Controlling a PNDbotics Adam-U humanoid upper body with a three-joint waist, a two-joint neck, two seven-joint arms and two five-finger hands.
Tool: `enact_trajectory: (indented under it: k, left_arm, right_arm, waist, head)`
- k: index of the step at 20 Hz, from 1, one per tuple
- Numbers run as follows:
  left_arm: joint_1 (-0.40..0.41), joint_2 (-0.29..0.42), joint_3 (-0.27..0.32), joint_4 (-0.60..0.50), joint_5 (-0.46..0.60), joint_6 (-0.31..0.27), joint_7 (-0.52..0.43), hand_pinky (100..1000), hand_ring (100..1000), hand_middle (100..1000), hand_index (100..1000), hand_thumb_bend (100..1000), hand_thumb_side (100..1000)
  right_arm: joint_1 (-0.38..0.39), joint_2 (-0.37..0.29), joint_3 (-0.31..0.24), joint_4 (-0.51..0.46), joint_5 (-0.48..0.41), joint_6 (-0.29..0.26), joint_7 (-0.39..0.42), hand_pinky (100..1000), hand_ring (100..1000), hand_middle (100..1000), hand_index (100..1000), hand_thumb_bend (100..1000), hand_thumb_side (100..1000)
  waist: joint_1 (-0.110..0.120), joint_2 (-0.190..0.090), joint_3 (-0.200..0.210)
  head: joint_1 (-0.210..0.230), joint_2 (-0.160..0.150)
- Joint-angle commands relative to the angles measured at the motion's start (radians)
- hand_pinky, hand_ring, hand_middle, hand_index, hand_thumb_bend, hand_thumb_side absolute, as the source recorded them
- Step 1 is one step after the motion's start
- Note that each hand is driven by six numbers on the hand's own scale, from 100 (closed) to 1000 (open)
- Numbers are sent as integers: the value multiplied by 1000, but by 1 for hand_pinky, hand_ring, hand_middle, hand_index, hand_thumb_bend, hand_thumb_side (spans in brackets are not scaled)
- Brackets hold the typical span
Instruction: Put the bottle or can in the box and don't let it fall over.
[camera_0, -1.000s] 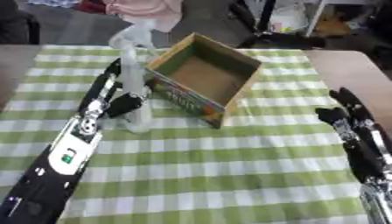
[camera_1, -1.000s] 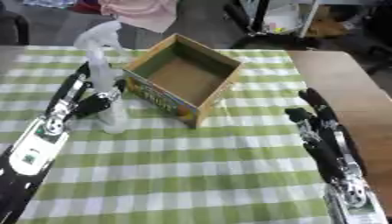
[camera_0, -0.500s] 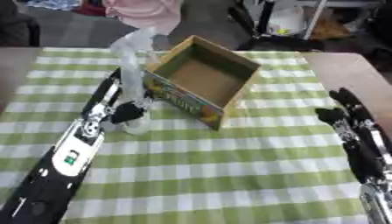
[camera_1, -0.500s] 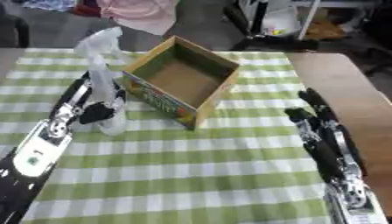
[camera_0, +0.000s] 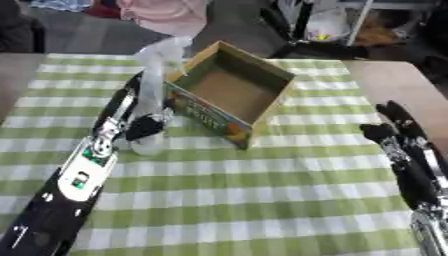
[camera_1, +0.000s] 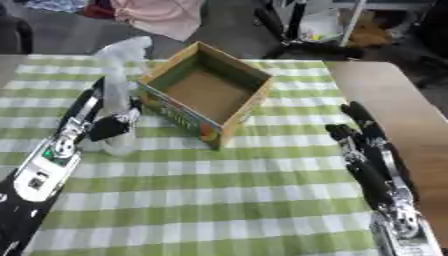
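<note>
We hold the clear bottle (camera_0: 154, 95) upright in our left hand (camera_0: 144, 127), fingers apparently wrapped around its lower part, just left of the open cardboard box (camera_0: 232, 92) on the green checked tablecloth (camera_0: 262, 195). Our right hand (camera_1: 359, 142) is held open above the table's right edge.
</note>
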Motion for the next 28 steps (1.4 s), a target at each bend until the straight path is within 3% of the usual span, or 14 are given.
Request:
enact_trajectory:
  k: [1, 10, 16, 20, 21, 23, 24, 25, 27, 28]
  left_arm:
    - [-54, 21, 13, -41, 57, -7, 17, 753, 1000, 1000, 455, 100, 325]
    - [-206, -2, -4, -12, 143, -19, 23, 751, 1000, 1000, 458, 100, 345]
    - [-321, -53, -13, 106, 199, -79, 15, 751, 1000, 1000, 462, 100, 347]
    - [-376, -74, -10, 200, 181, -123, 26, 752, 1000, 1000, 469, 100, 344]
    - [-386, -77, -7, 221, 175, -134, 32, 752, 1000, 1000, 484, 100, 344]
    - [-404, -81, -1, 265, 164, -149, 44, 756, 1000, 1000, 598, 100, 229]
    - [-409, -81, -2, 284, 152, -156, 49, 759, 1000, 1000, 710, 100, 358]
    - [-413, -79, -3, 297, 137, -162, 53, 764, 1000, 1000, 801, 215, 496]
    - [-414, -75, -7, 310, 99, -168, 63, 768, 1000, 1000, 895, 440, 610]
    - [-412, -74, -6, 313, 80, -170, 69, 769, 1000, 1000, 918, 491, 634]
  right_arm:
    - [-8, -8, 1, -9, -8, -1, 5, 859, 789, 957, 1000, 100, 540]
    - [-17, -2, 22, -9, -18, -1, 24, 859, 789, 958, 1000, 100, 542]
    - [-39, 2, 48, -11, -28, 1, 49, 859, 789, 958, 1000, 100, 544]
    - [-51, 7, 63, -11, -36, 2, 66, 859, 789, 959, 1000, 100, 549]
    - [-53, 8, 66, -11, -38, 2, 69, 859, 789, 959, 1000, 100, 550]
    - [-58, 9, 71, -12, -40, 3, 75, 859, 789, 959, 1000, 100, 551]
    - [-60, 9, 73, -12, -41, 3, 77, 859, 789, 959, 1000, 100, 552]
    - [-61, 9, 73, -12, -42, 3, 79, 859, 789, 959, 1000, 100, 552]
    - [-62, 9, 73, -12, -43, 3, 79, 859, 789, 959, 1000, 100, 552]
    - [-62, 9, 71, -12, -43, 3, 79, 859, 789, 959, 1000, 100, 552]
  waist:
    - [2, -16, -3]
    - [-12, -2, -46]
    - [-15, 23, -106]
    - [-18, 42, -146]
    - [-18, 47, -154]
    - [-16, 57, -172]
    - [-15, 60, -179]
    - [-15, 63, -184]
    - [-15, 67, -190]
    - [-15, 68, -191]
  head:
    - [-1, 2]
    - [26, -15]
    - [62, -44]
    - [91, -61]
    - [97, -65]
    - [110, -73]
    - [115, -76]
    - [119, -77]
    - [120, -79]
    - [121, -80]
